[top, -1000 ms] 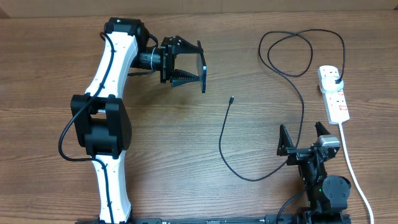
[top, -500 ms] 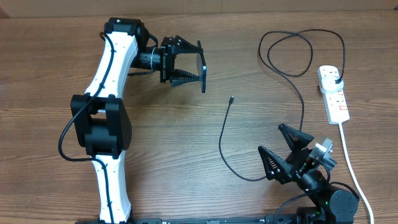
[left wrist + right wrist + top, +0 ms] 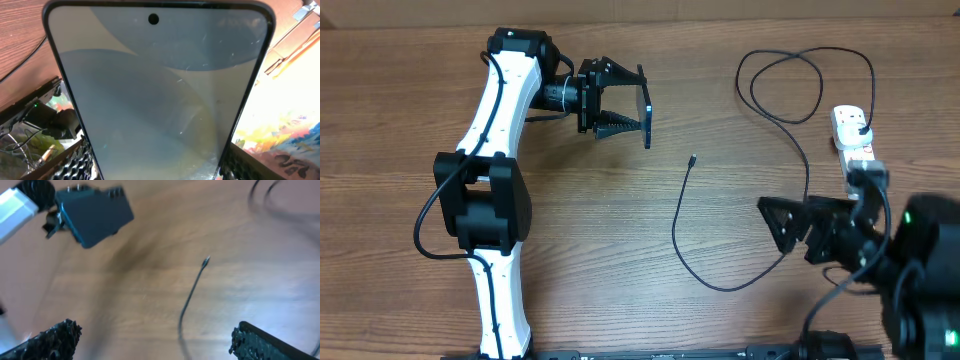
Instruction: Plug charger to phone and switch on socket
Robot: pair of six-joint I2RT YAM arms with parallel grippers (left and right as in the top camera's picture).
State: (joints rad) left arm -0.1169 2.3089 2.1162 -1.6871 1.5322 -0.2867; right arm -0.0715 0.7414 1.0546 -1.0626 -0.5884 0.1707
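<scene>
Two robot arms reach over the brown wooden tabletop. The left gripper is clamped tight on the slim, flat phone with a dark edge. It holds the phone up in the air at the far side, in the middle, and from above only the thin edge shows. Up close, the phone's pale grey-blue screen fills the left wrist view, with a little round hole at the top. The right gripper has its jaws wide apart and holds nothing. It hangs above the tabletop at the near right side. The long, thin black cable lies in loops on the tabletop. Its small metal tip rests between the two grippers, well apart from the phone. The black plug at the other end sits in the white, oblong power strip at the right edge.
</scene>
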